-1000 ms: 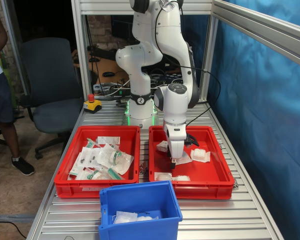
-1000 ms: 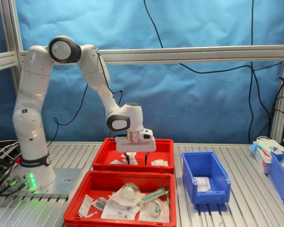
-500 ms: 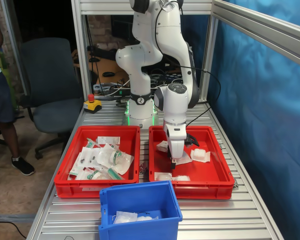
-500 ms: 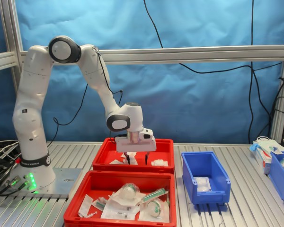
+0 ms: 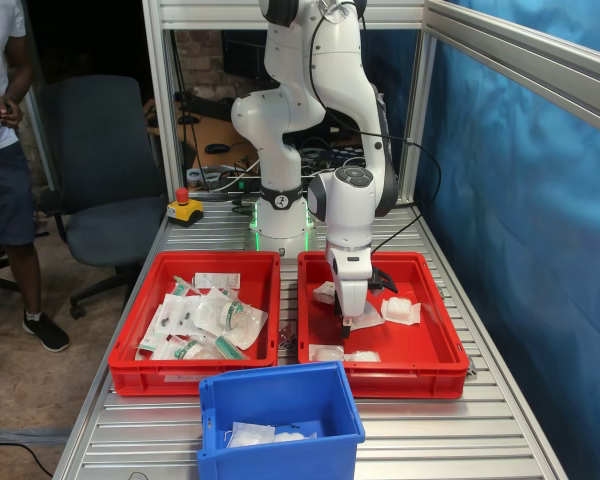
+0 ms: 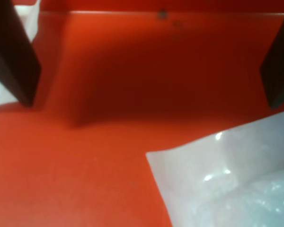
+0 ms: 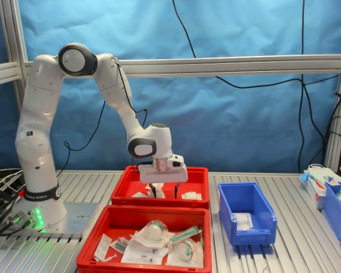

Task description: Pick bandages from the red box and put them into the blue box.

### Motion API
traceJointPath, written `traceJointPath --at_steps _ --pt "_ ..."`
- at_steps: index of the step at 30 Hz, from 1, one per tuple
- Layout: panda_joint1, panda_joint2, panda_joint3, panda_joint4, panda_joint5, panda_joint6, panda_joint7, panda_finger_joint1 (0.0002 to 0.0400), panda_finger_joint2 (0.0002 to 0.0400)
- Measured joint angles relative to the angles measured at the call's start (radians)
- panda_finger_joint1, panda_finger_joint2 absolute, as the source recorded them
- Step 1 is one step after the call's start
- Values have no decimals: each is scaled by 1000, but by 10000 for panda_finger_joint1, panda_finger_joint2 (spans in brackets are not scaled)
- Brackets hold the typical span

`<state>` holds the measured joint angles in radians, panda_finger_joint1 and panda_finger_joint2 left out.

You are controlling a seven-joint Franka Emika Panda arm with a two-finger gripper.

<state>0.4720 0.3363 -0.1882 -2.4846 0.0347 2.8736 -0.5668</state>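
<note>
Blue curtain backdrop, aluminium frame, slatted metal table.

Fingers spread wide in the wrist view, one dark tip at each edge of the picture, bare red floor between them, nothing pinched. Both tips are low, at or just above the floor of the red tray; contact cannot be told. One bandage pouch lies in the wrist view beside one tip, its corner reaching into the gap, not gripped.

Gripper points straight down into this tray, which is the one on the first exterior view's right; in the second exterior view it is the rear tray, gripper dipping behind its front wall.

Other bandages loose in the same tray: one against the far wall beside the wrist, one near the front wall, one on the side toward the curtain.

Second red tray, just beside the first, holds a heap of mixed sealed packets.

Blue box stands on the table in front of the two trays, near them, with a few white pouches already at its bottom.

Yellow stop button by the arm base. Person and office chair beyond the table.
</note>
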Motion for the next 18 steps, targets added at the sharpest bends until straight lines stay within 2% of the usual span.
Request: traceJointPath --at_steps 18 --pt "1 0 -15 0 0 0 0 400 400"
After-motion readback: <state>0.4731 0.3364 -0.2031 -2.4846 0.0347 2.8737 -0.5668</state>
